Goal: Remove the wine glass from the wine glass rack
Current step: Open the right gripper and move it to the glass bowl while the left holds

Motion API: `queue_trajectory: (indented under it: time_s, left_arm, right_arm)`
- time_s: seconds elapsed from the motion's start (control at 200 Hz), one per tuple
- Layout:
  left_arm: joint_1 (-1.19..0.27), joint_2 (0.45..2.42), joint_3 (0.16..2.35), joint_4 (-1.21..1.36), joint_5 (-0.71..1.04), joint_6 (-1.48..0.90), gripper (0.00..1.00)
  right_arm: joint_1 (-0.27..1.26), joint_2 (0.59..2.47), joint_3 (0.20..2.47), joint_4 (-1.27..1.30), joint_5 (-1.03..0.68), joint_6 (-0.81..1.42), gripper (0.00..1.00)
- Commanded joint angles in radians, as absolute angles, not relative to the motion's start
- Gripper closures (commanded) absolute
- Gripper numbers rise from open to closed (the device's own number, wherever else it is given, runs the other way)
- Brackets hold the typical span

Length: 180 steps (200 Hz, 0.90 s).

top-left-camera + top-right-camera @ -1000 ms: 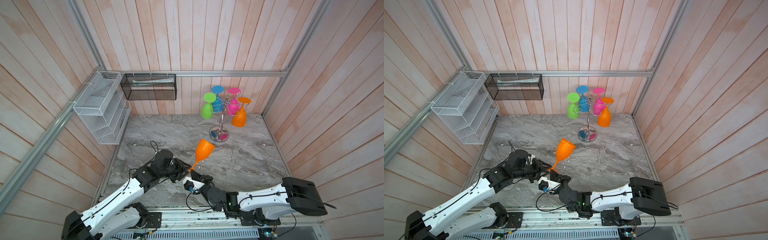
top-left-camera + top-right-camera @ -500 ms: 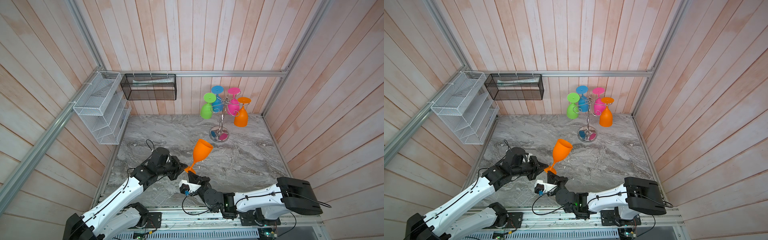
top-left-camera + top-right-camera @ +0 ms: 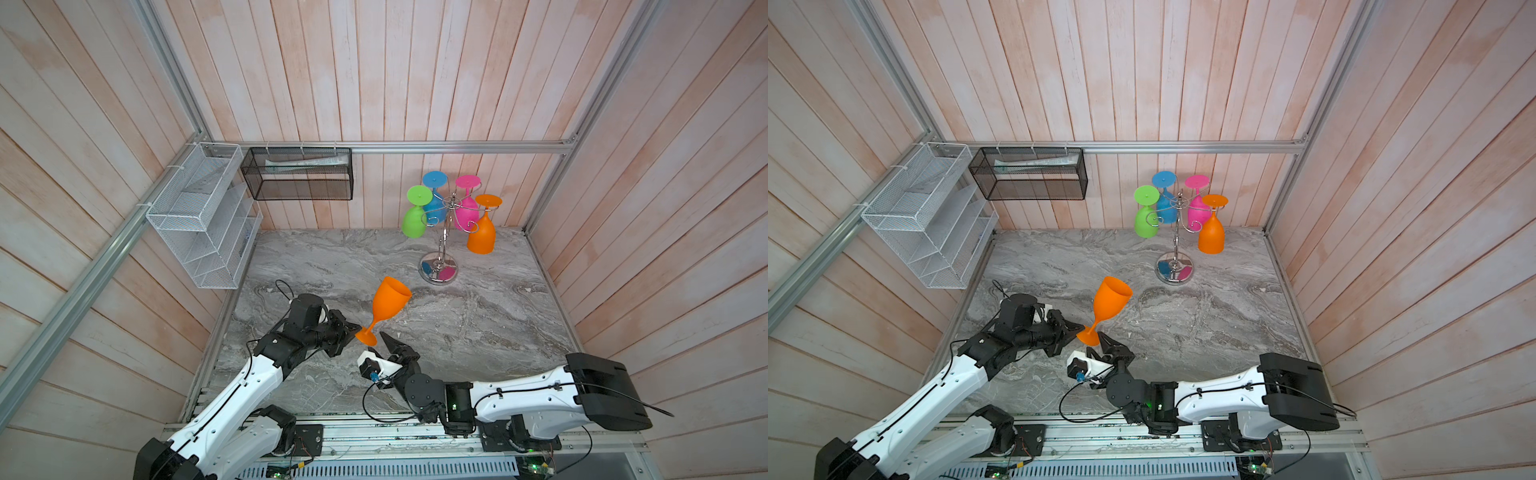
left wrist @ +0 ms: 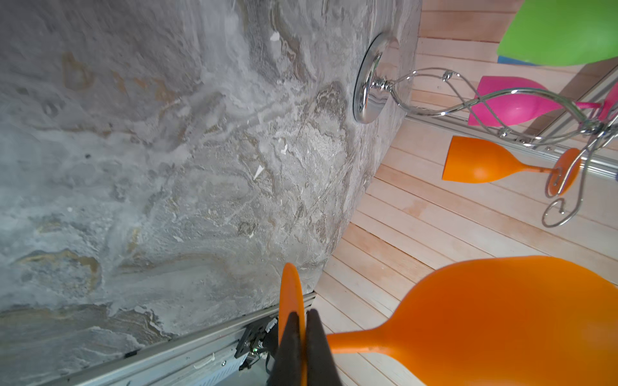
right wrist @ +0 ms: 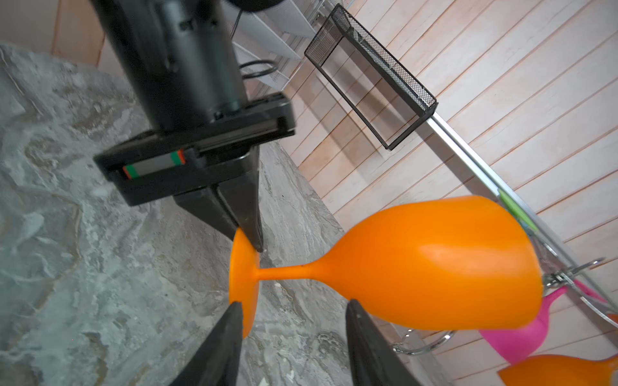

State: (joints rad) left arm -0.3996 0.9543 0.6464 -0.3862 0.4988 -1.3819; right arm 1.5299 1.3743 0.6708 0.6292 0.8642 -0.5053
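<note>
Two robot arms meet at the lower centre of both top views, over the near part of a grey marble table [image 3: 478, 324] boxed in by wooden plank walls. The left gripper [image 3: 353, 332] is pinched tight on the flat foot of an orange wine glass [image 3: 388, 301], which is clear of the rack and tilted, its open bowl pointing to the upper right. The right gripper [image 3: 384, 345] sits just below the foot, its fingers [image 5: 230, 334] spread apart short of the stem and gripping nothing. Whether one finger brushes the foot's rim cannot be told. The chrome rack [image 3: 444, 237] stands well apart by the back wall, upper right of centre, carrying a green glass [image 3: 412, 224], a blue glass [image 3: 434, 179], a pink glass [image 3: 463, 214] and a second orange glass [image 3: 481, 239], all upside down. Bare marble lies between the wine glass and the rack, and across the table's right side. A white mesh basket [image 3: 199, 216] and a black mesh basket [image 3: 299, 174] hang on the walls at upper left. The blue glass is half hidden behind the green one. In the left wrist view the wine glass's bowl is cut off by the frame's right and lower edges.
</note>
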Motion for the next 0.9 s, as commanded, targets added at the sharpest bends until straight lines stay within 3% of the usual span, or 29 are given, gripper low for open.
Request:
queue_trajectory:
  time_s: [0.0, 0.475, 0.895]
  left_arm:
    - [-0.347, 0.946, 0.623, -0.300, 0.580, -1.256, 1.00]
    - [-0.166, 0.965, 0.514, -0.103, 0.805, -0.996, 1.00]
    - [-0.163, 0.942, 0.484, -0.076, 0.837, -0.894, 1.00]
  right_arm:
    - [1.532, 1.280, 0.643, 0.575, 0.791, -0.322, 0.38]
    - [1.435, 1.012, 0.738, 0.169, 0.674, 0.208, 0.41]
    - [1.401, 1.112, 1.055, -0.126, 0.568, 0.286, 0.49]
